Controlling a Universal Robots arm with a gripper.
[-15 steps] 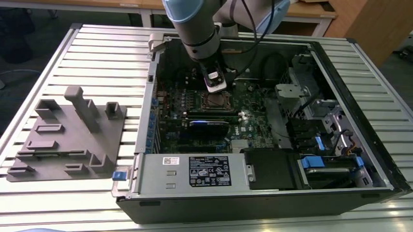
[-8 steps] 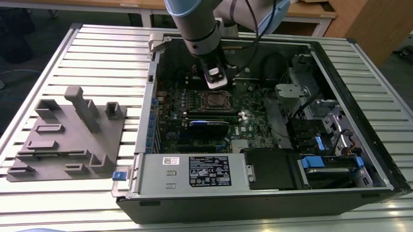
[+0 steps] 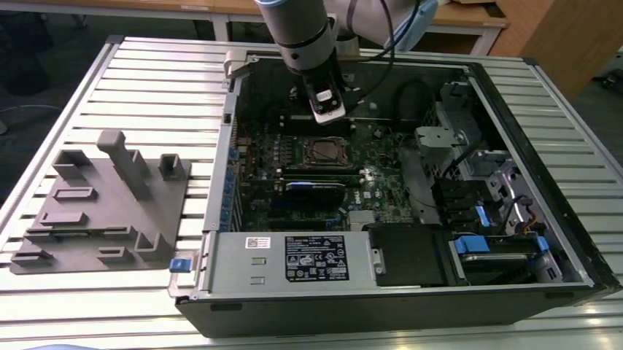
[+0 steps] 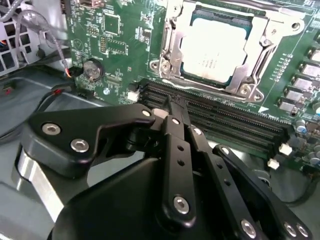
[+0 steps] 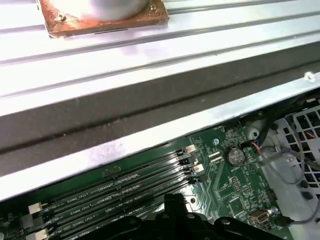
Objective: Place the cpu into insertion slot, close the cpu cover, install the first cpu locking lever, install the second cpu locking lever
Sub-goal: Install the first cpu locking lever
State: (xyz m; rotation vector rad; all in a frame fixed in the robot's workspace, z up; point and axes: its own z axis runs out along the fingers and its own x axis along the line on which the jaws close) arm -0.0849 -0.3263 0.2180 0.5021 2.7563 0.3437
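Exterior view first: the arm's gripper (image 3: 327, 111) hangs inside the open computer case (image 3: 545, 117), just at twelve o'clock of the socket (image 3: 324, 152) on the green board (image 3: 292, 197). Over to the second wrist view, and the cpu (image 4: 214, 49) already sits in its slot, pale metal top showing through the window of the cpu cover (image 4: 172, 45), which looks to be lying down around it. The black fingers (image 4: 172, 130) look drawn together with nothing between them, poised over the memory slots (image 4: 225, 117). Judging by looks, the chip is light, stiff and fragile underneath, best taken by its edges; the cover is thin springy metal, handled by its frame.
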